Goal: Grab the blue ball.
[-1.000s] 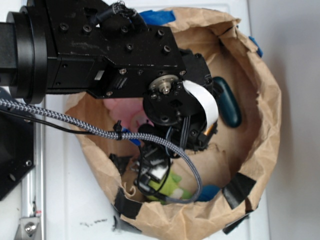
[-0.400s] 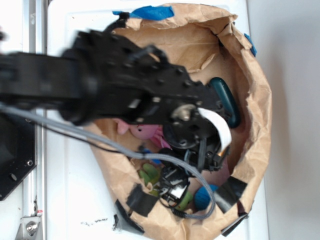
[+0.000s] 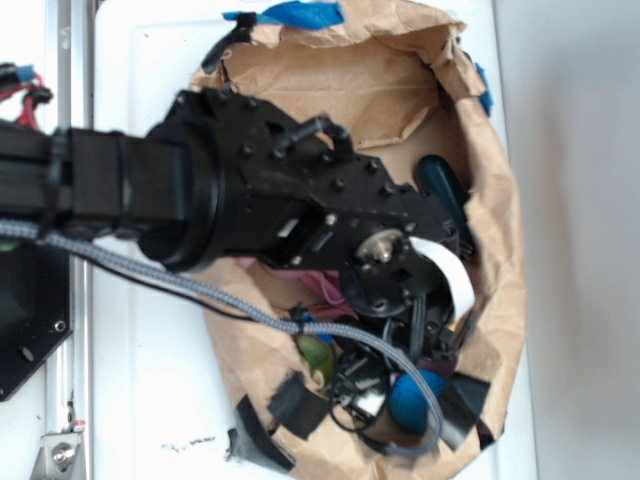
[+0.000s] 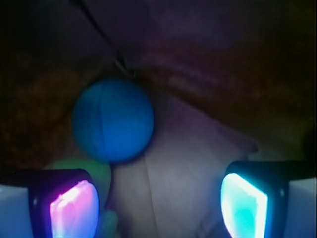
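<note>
Gripper (image 3: pixel 385 400), exterior view: my black arm (image 3: pixel 200 195) reaches from the left into a crumpled brown paper bag (image 3: pixel 500 250), and my end effector sits low in the bag's lower right part, largely hidden behind my wrist and a braided grey cable (image 3: pixel 150 280). From this view I cannot tell how far my jaws stand apart. The blue ball (image 3: pixel 412 400) lies at the bottom of the bag, just beside my end effector and close to the bag's lower wall. A dark teal capsule (image 3: pixel 440 190) rests against the right wall, well apart from the ball. A green plush toy (image 3: pixel 315 352) shows partly under the cable, and a patch of pink toy (image 3: pixel 325 288) shows beneath my wrist. Blue tape (image 3: pixel 300 14) marks the bag's top rim; black tape (image 3: pixel 296 405) marks its lower rim. No legible writing appears.

Wrist view: my two fingers, the left pad (image 4: pixel 72 208) glowing pink and the right pad glowing cyan, stand wide apart and hold nothing. The ball sits ahead of them, nearer the left pad, not touching either. A green shape lies just below the ball. No labels can be read.
</note>
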Controlling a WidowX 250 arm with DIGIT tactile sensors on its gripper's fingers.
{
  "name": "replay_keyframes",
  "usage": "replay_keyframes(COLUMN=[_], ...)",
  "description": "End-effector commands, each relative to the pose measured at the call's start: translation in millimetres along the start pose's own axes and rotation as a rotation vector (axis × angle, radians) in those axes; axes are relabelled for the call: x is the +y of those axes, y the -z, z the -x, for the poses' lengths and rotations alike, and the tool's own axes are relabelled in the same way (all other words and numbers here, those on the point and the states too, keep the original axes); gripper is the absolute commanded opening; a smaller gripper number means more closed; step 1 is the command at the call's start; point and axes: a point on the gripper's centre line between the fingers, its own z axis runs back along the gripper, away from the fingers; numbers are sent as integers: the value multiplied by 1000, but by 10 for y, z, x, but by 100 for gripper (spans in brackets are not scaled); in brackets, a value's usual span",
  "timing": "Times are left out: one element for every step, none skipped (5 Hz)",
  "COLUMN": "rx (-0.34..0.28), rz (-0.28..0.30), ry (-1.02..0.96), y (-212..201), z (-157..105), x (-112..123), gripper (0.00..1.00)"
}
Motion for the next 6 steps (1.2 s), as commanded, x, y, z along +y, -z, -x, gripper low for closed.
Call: replay_keyframes(rx=[-82,-83,-71,-70,-112,-121], rz=[26,60,52,85,146,177], ry=[8,7,45,70,91,90], y=[-117,-18,113,200,211,212], z=[-262,-257,-254,-249,-227,-185], x=[-91,-117,-235,-342,-379,-407], gripper=[100,100,100,100,69,0])
